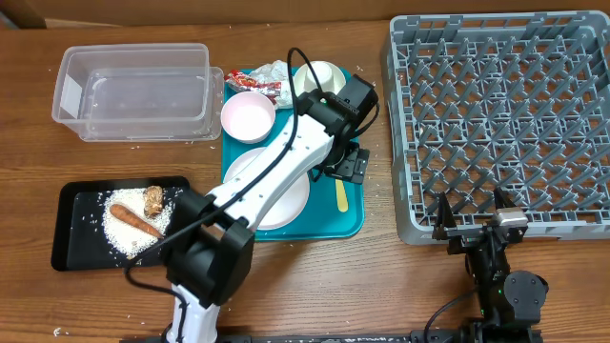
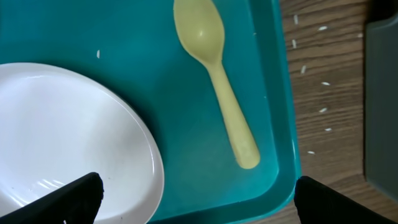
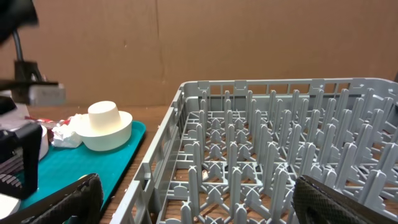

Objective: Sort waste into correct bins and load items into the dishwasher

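Carrot stick (image 1: pixel 134 221) and rice (image 1: pixel 118 236) lie in the black tray (image 1: pixel 72 227), the dish rack (image 1: pixel 505 124) holds no dishes, and my left gripper (image 2: pixel 198 204) hangs spread wide, holding nothing, over the yellow spoon (image 2: pixel 219 87) on the teal tray (image 2: pixel 155 74).

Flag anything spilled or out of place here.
Spilled: loose white rice grains lie scattered on the brown wooden table, just outside the rim of the flat teal plastic tray, where waste does not belong.

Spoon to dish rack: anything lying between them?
Between spoon and dish rack: the rim of the teal tray, then wooden table with a few rice grains. Clearest in the left wrist view.
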{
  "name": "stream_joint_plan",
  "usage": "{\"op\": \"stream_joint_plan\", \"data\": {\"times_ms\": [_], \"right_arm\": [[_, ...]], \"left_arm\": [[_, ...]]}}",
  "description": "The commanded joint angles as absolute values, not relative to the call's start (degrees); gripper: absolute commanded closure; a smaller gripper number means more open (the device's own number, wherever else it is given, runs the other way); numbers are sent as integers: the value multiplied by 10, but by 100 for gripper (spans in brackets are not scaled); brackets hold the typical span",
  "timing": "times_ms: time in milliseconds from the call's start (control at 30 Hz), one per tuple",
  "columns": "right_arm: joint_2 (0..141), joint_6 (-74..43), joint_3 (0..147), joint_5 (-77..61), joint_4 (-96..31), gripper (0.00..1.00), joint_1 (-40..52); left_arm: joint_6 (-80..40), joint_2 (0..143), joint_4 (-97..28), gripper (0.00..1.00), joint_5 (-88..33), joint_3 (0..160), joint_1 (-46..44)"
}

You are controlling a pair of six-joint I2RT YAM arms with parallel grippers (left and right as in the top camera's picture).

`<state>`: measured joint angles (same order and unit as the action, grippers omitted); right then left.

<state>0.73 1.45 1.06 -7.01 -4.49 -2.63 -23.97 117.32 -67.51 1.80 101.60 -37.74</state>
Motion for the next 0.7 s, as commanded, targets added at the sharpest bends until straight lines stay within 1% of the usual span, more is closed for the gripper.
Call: {"op": "stream_joint_plan", "data": {"times_ms": [0, 167, 400, 500, 600, 667], "right_arm": [[2, 11, 4, -65, -42, 0, -31], [2, 11, 4, -65, -42, 0, -31], [2, 11, 4, -65, -42, 0, -31], [2, 11, 4, -65, -42, 0, -31], [2, 11, 4, -65, -42, 0, -31], [2, 11, 4, -65, -42, 0, -31]], "left_arm": [[-264, 1168, -674, 0, 28, 1033, -358], [-269, 1146, -678, 0, 40, 1072, -321], [-276, 1117, -625, 0, 41, 1072, -268], [-248, 1117, -619, 0, 55, 1072, -254], [-209, 1117, -568, 0, 86, 1072, -232], [-201, 1117, -524, 0, 43, 1074, -197]]}}
